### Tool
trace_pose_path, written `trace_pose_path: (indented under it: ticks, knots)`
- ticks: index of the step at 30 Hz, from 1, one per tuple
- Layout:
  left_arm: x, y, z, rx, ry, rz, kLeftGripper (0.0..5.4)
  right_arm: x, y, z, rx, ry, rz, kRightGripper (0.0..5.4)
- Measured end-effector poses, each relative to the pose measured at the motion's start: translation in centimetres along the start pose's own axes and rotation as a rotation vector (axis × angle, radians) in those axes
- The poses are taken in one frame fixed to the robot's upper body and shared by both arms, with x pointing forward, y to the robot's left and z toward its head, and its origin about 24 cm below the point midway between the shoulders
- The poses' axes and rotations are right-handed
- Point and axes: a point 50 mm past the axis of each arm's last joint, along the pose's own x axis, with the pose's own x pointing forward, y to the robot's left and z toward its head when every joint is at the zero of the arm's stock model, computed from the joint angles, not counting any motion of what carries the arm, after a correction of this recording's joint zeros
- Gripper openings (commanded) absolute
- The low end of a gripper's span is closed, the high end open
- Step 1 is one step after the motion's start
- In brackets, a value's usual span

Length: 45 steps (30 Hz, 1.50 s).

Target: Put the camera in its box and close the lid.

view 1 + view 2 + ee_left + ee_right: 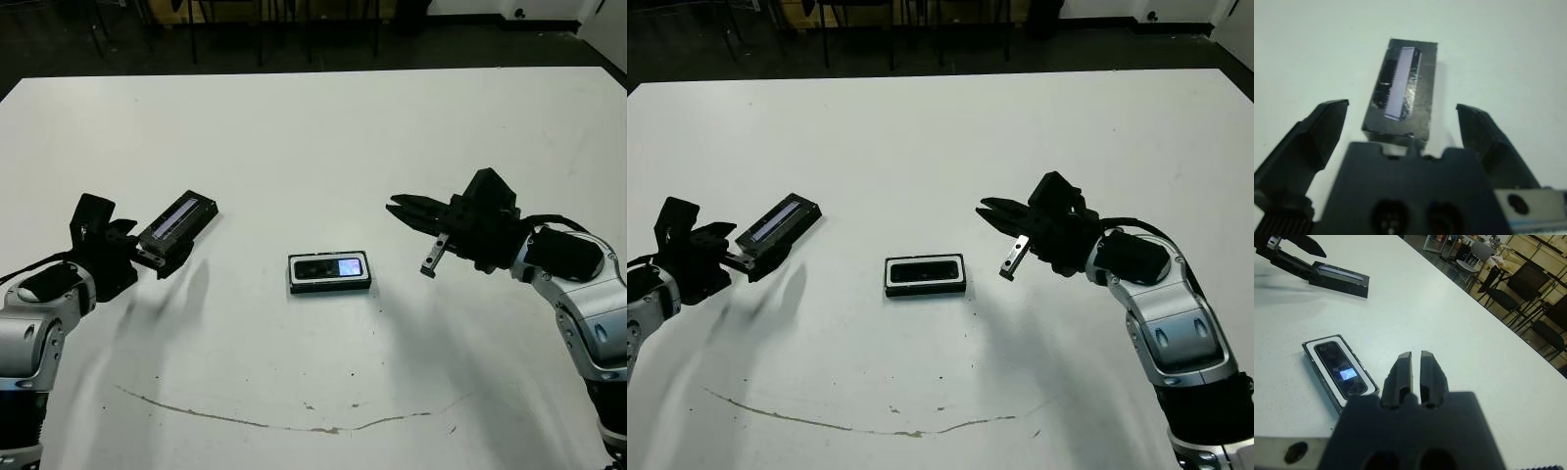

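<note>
The camera (pixel 329 267) lies flat in the white-lined box (pixel 293 274) at the table's middle, its glossy black front reflecting a bright patch. To the left lies the black lid (pixel 177 226), pale strip up. My left gripper (pixel 1400 107) is open, with its fingers (pixel 1320 129) spread either side of the lid's near end and not pressing it. My right gripper (pixel 400 208) hovers right of the box, pointing toward it, and its fingers (pixel 1400 374) are shut on nothing.
A thin brownish crack line (pixel 294 423) runs across the white table (pixel 313 137) near its front edge. Dark chairs (pixel 1520 289) stand beyond the table's far side.
</note>
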Motion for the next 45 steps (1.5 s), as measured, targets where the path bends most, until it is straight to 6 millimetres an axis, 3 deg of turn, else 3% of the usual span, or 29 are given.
trace_pose_path:
  ticks: [10,20,37,45]
  knots:
    - [0.4,-0.3,-0.7,-0.031,0.011,0.003,5.38,-0.1,0.0,0.1,-0.011,0.003,-0.006,0.0]
    - [1.2,-1.0,-1.0,-0.031,0.06,-0.141,5.38,-0.2,0.0,0.1,-0.01,0.002,-0.01,0.0]
    - [1.9,1.0,-1.1,0.1,0.052,-0.073,5.38,-0.4,0.0,-0.4,-0.001,0.002,-0.015,0.0]
    - [1.8,0.2,-1.6,0.032,0.021,-0.024,4.17,-0.4,0.0,-0.4,0.001,0.003,-0.015,0.0]
